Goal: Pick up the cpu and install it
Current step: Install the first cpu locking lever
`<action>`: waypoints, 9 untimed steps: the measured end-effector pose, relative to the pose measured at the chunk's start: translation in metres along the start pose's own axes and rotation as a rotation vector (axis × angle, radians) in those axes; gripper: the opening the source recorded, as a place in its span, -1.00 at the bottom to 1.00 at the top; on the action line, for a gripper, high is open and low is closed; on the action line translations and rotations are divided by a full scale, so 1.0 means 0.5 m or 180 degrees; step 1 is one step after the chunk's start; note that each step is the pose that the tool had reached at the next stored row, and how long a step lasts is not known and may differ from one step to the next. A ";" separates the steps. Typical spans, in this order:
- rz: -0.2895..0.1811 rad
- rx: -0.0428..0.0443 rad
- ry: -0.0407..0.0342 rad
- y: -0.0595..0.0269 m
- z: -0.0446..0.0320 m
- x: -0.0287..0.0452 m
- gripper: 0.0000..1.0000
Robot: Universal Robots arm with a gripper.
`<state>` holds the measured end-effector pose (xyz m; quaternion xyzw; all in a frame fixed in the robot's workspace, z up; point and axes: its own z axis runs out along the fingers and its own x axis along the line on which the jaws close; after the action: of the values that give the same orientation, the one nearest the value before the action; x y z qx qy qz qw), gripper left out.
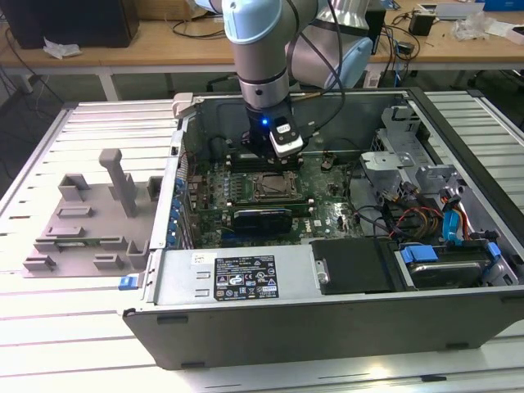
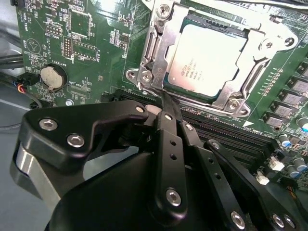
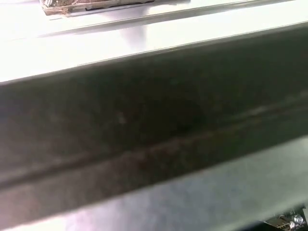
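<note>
The cpu (image 2: 209, 60) lies flat in the socket (image 2: 159, 57) on the green motherboard (image 2: 96, 62), its silvery top facing up and the socket's metal frame running around its edges; in the exterior view the same chip (image 1: 270, 187) sits near the middle of the board inside the open computer case (image 1: 246, 282). The gripper (image 2: 166, 98) holds nothing: its black fingers (image 2: 168, 120) are drawn together into a narrow tip, clenched on empty air, and that tip is just beside the socket's frame at the corner with the latch lever, though whether it touches the metal cannot be told. In the exterior view the gripper (image 1: 282, 155) hangs from the arm (image 1: 258, 49) just behind the socket, over the board. Beside the socket on the motherboard, a round coin battery (image 2: 52, 77) sits well apart from the chip, and black memory slots (image 2: 231, 130) run along the socket's near side under the fingers. Toward the exterior view's left of the case, a grey plastic tray (image 1: 86, 221) with moulded blocks rests on the ribbed metal table (image 1: 49, 327). Toward the exterior view's right of the socket, inside the case, are blue and orange cables (image 1: 454, 221) and a drive cage (image 1: 401, 147). The first wrist view gives a dark band across a pale surface, too blurred to identify.
</note>
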<state>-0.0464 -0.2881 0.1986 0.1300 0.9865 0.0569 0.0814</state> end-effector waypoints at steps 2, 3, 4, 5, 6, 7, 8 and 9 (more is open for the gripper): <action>0.0008 -0.0042 0.0011 0.000 0.000 0.000 -0.79; 0.0009 -0.0046 0.0012 0.000 0.000 0.000 -0.79; 0.0009 -0.0047 0.0012 0.000 0.000 0.000 -0.79; 0.0009 -0.0047 0.0012 0.000 0.000 0.000 -0.79; 0.0008 -0.0045 0.0011 0.000 0.000 0.000 -0.79; 0.0007 -0.0041 0.0010 0.001 -0.001 0.000 -0.79; 0.0001 -0.0005 0.0001 0.002 -0.011 -0.002 -0.79; -0.0015 0.0086 -0.0022 0.004 -0.028 -0.004 -0.79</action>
<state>-0.0464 -0.2880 0.2131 0.1289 0.9872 0.0429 0.0833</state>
